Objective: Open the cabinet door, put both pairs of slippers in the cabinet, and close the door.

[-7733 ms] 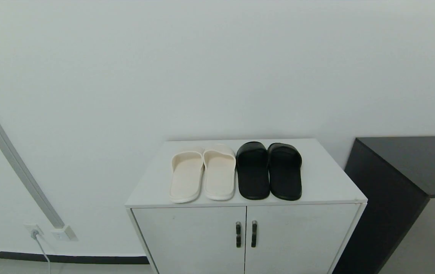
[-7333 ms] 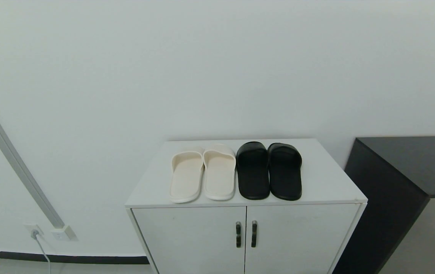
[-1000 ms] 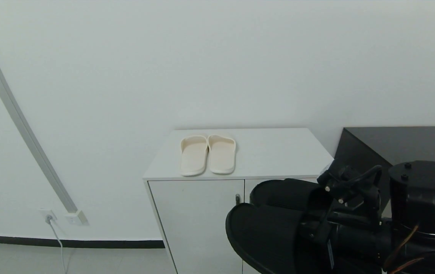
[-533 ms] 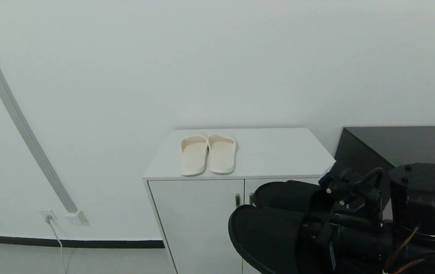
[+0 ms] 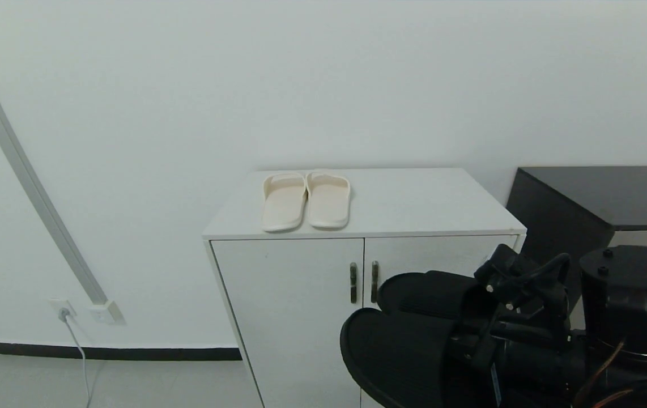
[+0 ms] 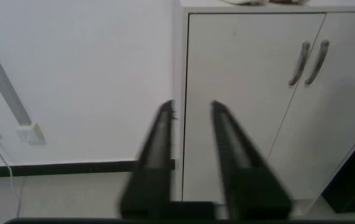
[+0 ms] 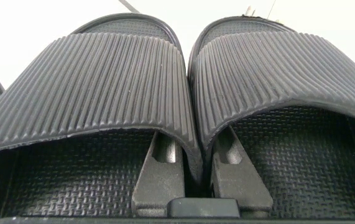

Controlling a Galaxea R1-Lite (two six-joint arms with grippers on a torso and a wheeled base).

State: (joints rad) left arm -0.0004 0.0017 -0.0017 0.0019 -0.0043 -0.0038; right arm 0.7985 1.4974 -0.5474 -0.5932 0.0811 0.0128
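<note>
The white cabinet (image 5: 289, 306) stands against the wall with both doors shut. A dark unit (image 5: 601, 192) stands just beside it on the robot's right. A grey strip of trunking (image 5: 29, 170) slants down the wall on the left.

The head view gives the layout. The black slippers (image 5: 414, 340) hang in the air as a pair, low and close to the camera, in front of the right door. They reach out from the right gripper (image 7: 194, 149) toward the robot's left. The cream slippers (image 5: 305, 199) lie side by side on the cabinet top, left of its middle and near the front edge, well apart from the black pair.

The right wrist view adds the grip itself. One finger lies on the footbed inside each black slipper, under its ribbed strap. The two fingers are clenched on the inner side walls, which are pressed together between them.

The left wrist view adds the left gripper (image 6: 191, 109), its fingers spread with nothing between them. It hangs low in front of the left door, near that door's outer edge.

The two dark handles (image 5: 353, 282) sit side by side at the seam between the doors, untouched by either gripper.

Low on the wall, where the trunking ends, is a socket (image 5: 63, 310) with a cable plugged in
</note>
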